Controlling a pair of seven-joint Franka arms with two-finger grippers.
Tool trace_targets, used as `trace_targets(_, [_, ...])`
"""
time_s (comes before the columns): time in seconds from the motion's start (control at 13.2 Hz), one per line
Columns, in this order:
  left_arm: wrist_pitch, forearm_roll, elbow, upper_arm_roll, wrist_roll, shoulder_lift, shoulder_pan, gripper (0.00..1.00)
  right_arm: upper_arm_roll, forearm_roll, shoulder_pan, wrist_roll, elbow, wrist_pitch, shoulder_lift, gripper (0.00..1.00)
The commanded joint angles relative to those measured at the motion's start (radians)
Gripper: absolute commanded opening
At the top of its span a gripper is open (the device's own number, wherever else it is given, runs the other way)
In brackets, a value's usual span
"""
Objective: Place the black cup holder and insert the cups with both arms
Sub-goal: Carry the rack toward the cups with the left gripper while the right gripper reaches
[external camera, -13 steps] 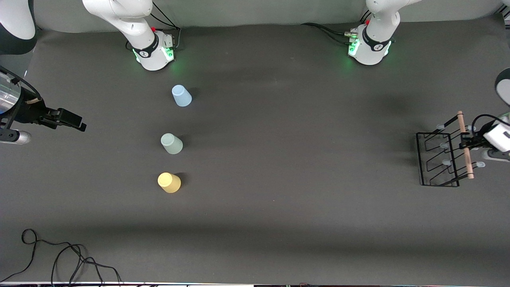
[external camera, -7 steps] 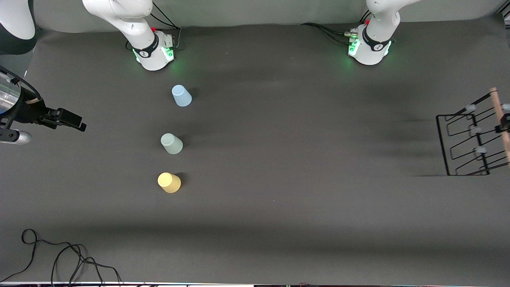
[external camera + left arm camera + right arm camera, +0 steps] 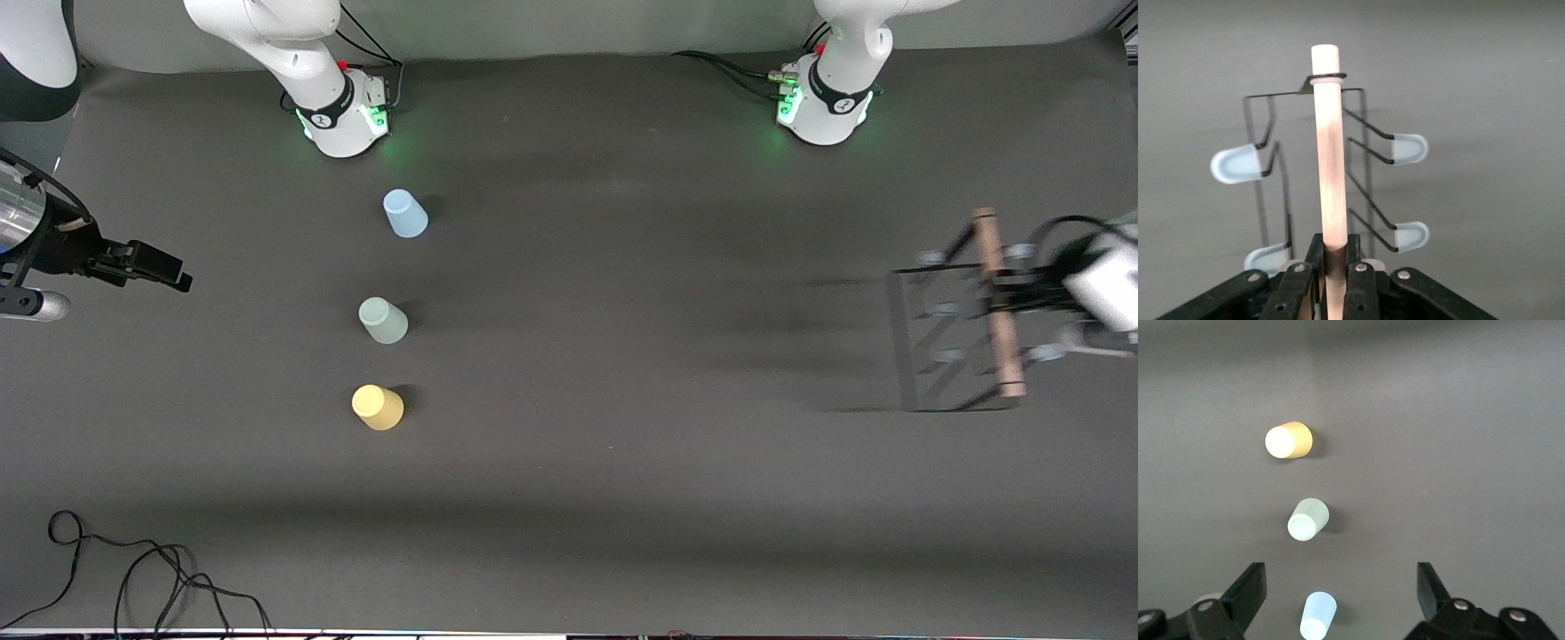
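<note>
**Rack carried by its wooden handle, cups left waiting in a row**

The black cup holder [image 3: 956,333] is held up over the left arm's end of the counter [image 3: 622,462]; its blurred outline suggests motion, and its base is clear of the surface. It is gripped by the wooden rod handle [image 3: 1328,153], probably because the rod is the one solid bar on a thin wire frame and lets the rack hang level beneath it. In the left wrist view the left gripper [image 3: 1333,273] is seen with its fingers [image 3: 1298,283] pressed together on the rod, one on each side, the rod running straight out between them and the pale-capped pegs [image 3: 1408,148] branching off on both sides below.

The three cups are set upside down, well apart from the rack, toward the right arm's end of the counter. The blue cup [image 3: 405,214] lies farthest from the front camera, the grey-green cup [image 3: 383,321] between, and the yellow cup [image 3: 378,407] nearest. Such a row is judged to keep each cup free for a separate grasp.

The right gripper [image 3: 1341,593] is kept waiting over the counter at the right arm's end, its fingers spread wide and holding nothing; the blue cup appears between them in its wrist view, but much lower
</note>
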Motion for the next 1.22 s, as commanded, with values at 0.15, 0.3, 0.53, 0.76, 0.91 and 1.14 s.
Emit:
trace_targets(0.15, [0.003,-0.012,0.186,0.016,-0.461,0.139,-0.385,0.00,0.003,-0.012,-0.008,-0.005,0.019,-0.017,0.002,1.00])
trace_targets(0.3, [0.035,-0.007,0.260,0.016,-0.624,0.220,-0.536,0.00,-0.003,-0.012,-0.007,-0.007,0.019,-0.023,0.002,1.00])
trace_targets(0.53, [0.116,0.017,0.364,0.017,-0.868,0.341,-0.717,0.00,-0.008,-0.010,-0.005,0.001,0.011,-0.028,-0.004,1.00])
trace_targets(0.76, [0.127,0.057,0.466,0.017,-1.072,0.440,-0.835,0.00,-0.012,-0.001,-0.004,0.018,-0.002,-0.022,-0.009,1.00])
trace_targets(0.91, [0.165,0.092,0.483,0.017,-1.114,0.486,-0.872,0.00,-0.011,0.001,0.009,0.064,-0.001,-0.022,-0.006,1.00])
trace_targets(1.14, [0.222,0.132,0.477,0.017,-1.105,0.543,-0.876,0.00,-0.009,0.001,0.055,0.093,-0.025,-0.019,-0.006,1.00])
